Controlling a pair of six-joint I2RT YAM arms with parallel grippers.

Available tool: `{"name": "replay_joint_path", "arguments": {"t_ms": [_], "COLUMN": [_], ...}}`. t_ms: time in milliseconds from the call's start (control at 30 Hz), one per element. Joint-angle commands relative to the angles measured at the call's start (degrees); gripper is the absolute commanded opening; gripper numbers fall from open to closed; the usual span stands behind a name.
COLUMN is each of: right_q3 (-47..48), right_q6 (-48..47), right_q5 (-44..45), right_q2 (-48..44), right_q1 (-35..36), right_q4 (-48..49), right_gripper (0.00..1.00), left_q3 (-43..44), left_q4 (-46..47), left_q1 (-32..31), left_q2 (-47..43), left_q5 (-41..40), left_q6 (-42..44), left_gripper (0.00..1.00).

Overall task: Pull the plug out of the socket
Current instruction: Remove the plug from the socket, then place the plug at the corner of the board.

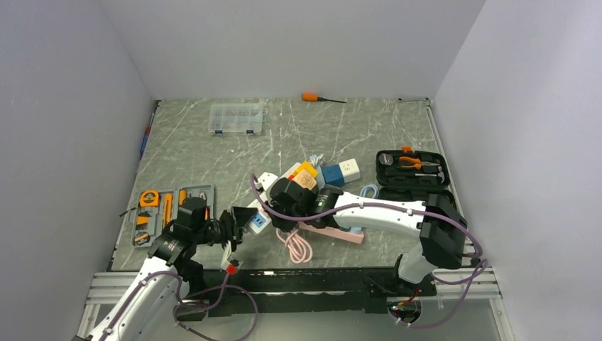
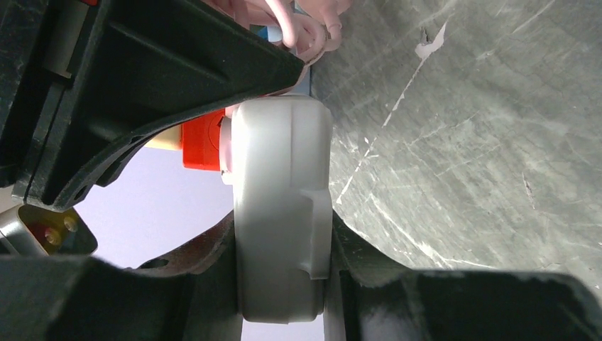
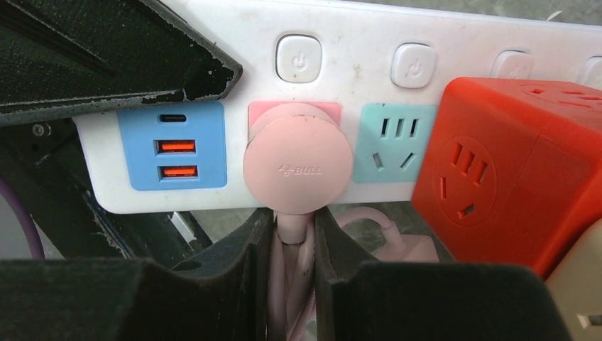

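Note:
The socket is a white power strip with a blue USB panel and coloured outlets. A round pink plug sits in its pink outlet. My right gripper is shut just below the plug's face, on the plug's neck and its pink cord. My left gripper is shut on the strip's white end, one finger on each flat side. In the top view both grippers meet at the strip near the table's front, the left gripper on its near end.
A red cube adapter is plugged in right of the pink plug. A pink power strip and coiled pink cord lie close by. Further off lie a tool tray, a black tool case, a clear box and an orange screwdriver.

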Motion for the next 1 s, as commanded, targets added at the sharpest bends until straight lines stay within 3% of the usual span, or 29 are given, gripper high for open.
{"name": "replay_joint_path", "arguments": {"t_ms": [0,500,767,967], "right_q3": [2.1,-7.0,-16.6,-19.8], "right_q6": [-0.5,3.5,8.5,12.8], "right_q5": [2.1,1.9,7.9,12.1], "right_q2": [-9.6,-14.8,-12.8,-7.6], "right_q1": [0.2,1.6,7.9,12.4], "right_q4": [10.4,14.9,19.5,22.9], "right_gripper": [0.00,0.00,0.00,0.00], "left_q3": [-0.3,-2.0,-3.3,-3.7], "left_q4": [-3.6,1.5,16.1,24.2], "left_q1": [-3.7,-5.4,-5.0,-1.0], "left_q2": [-0.5,2.8,9.1,17.2], "left_q5": [-4.3,-11.5,-16.9,-18.2], "left_q6": [43.1,40.1,29.8,30.2], "left_gripper": [0.00,0.00,0.00,0.00]}}
